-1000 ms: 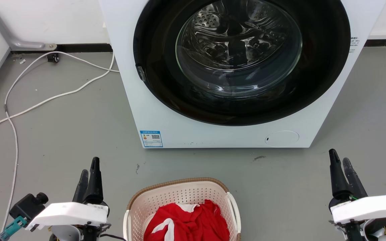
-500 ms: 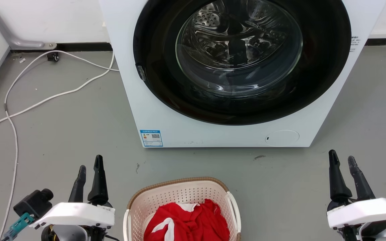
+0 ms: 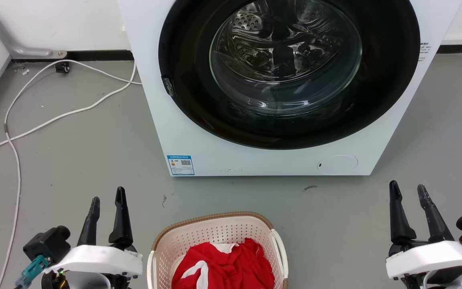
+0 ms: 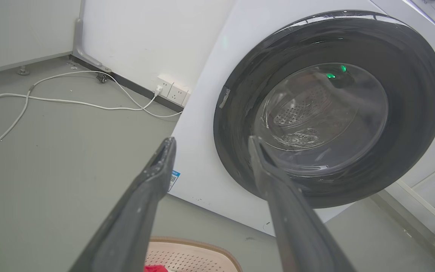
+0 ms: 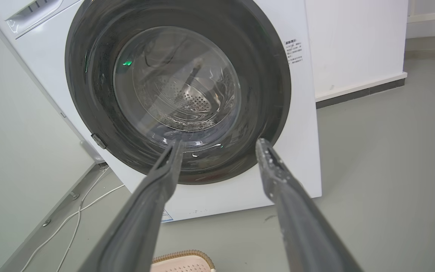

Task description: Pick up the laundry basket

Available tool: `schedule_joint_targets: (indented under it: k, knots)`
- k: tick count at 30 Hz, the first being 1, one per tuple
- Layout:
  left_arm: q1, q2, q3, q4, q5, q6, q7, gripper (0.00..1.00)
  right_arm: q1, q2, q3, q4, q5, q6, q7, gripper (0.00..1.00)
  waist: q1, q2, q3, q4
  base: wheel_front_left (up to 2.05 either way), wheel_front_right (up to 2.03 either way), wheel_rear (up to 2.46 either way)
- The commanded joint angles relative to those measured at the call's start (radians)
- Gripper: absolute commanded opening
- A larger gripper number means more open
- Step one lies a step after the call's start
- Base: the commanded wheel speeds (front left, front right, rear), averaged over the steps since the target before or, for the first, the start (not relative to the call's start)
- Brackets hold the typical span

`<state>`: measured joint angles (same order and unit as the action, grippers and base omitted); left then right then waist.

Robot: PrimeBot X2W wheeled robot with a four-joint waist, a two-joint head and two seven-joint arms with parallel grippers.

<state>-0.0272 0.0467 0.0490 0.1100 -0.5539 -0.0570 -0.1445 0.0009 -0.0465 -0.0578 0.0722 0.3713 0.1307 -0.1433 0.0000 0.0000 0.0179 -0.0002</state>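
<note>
The cream laundry basket (image 3: 215,235), with perforated walls, a brown woven rim and a white side handle (image 3: 280,249), stands on the floor at the bottom centre of the head view, holding a red and white garment (image 3: 225,267). Its far rim also peeks up at the bottom of the left wrist view (image 4: 191,253) and the right wrist view (image 5: 183,261). My left gripper (image 3: 107,193) hangs open to the basket's left, apart from it. On the basket's right and farther off, my right gripper (image 3: 407,187) is open too. Both hold nothing.
A white washing machine (image 3: 199,136) with a shut round glass door (image 3: 285,56) stands just beyond the basket. White cables (image 3: 54,120) trail over the grey floor at the left. Bare floor lies on both sides of the basket.
Both grippers have stayed open. Each has shifted a little toward the basket and lower in the head view.
</note>
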Motion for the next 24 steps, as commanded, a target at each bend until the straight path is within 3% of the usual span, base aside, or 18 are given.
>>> schedule_joint_targets:
  k: [1,24]
  knots:
    - [0.003,0.004,-0.002,-0.008,0.035,0.004,-0.011,1.0,0.001,-0.004,-0.002,-0.015,-0.035,0.0,-0.012,1.0,0.0,0.0,0.0,0.0,0.0,0.0,0.0]
    - [0.022,0.004,-0.013,-0.015,0.262,0.018,-0.066,1.0,0.026,-0.005,0.004,-0.038,-0.269,0.0,-0.069,1.0,0.0,0.0,0.002,0.005,0.0,0.0,0.0]
